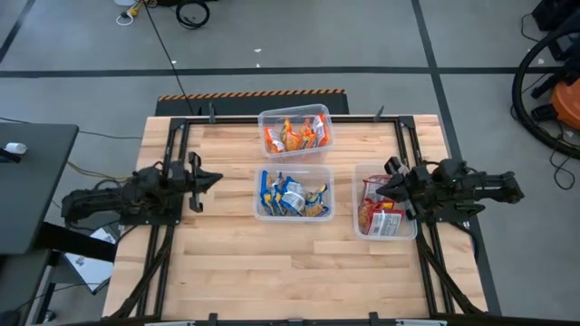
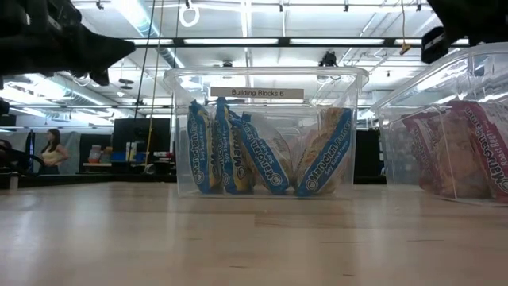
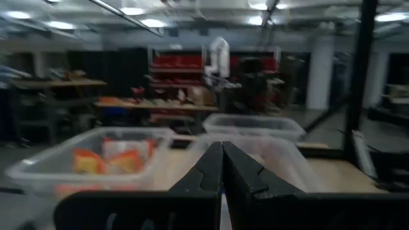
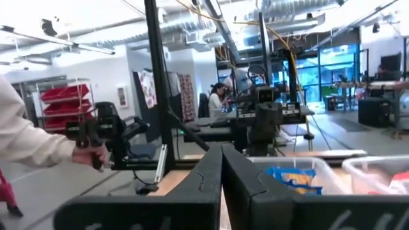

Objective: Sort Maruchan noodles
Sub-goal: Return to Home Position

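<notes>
Three clear tubs hold the noodle packets. Orange-yellow packets (image 1: pixel 294 136) fill the far tub, blue-silver packets (image 1: pixel 292 195) stand on edge in the middle tub (image 2: pixel 266 151), and red-white packets (image 1: pixel 381 210) lie in the right tub (image 2: pixel 468 147). My left gripper (image 1: pixel 216 178) hovers level at the table's left side, fingers shut (image 3: pixel 222 160), pointing toward the tubs. My right gripper (image 1: pixel 384 188) is above the right tub, fingers shut (image 4: pixel 222 163), holding nothing.
Black frame rails (image 1: pixel 177 163) run along both sides of the wooden table (image 1: pixel 227 254). The near half of the table shows bare wood. A person's sleeve and hand (image 4: pixel 38 147) show in the room beyond, and another person (image 2: pixel 54 151) stands far back.
</notes>
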Robot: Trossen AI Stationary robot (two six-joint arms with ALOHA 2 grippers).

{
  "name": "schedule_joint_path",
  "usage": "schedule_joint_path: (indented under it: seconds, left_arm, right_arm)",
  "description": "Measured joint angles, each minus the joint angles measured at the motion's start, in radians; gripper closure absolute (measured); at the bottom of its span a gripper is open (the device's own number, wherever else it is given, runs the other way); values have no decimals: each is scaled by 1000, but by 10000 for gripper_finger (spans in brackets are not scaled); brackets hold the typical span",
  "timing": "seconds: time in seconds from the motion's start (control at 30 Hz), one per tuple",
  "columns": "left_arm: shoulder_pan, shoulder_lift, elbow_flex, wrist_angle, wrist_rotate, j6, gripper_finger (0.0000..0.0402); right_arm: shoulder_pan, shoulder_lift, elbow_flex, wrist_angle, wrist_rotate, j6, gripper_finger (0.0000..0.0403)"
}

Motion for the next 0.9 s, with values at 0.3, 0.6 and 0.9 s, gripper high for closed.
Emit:
schedule_joint_path:
  seconds: [0.3, 0.6, 0.9]
  left_arm:
    - [-89, 0, 0, -97, -49, 50, 390]
    - [-88, 14, 1, -209, -3, 7, 390]
    - [-88, 13, 0, -201, 12, -25, 390]
  right_arm:
    - [0, 3, -131, 209, 45, 41, 390]
    - [0, 3, -134, 77, 77, 51, 386]
    - [-3, 7, -134, -87, 195, -44, 385]
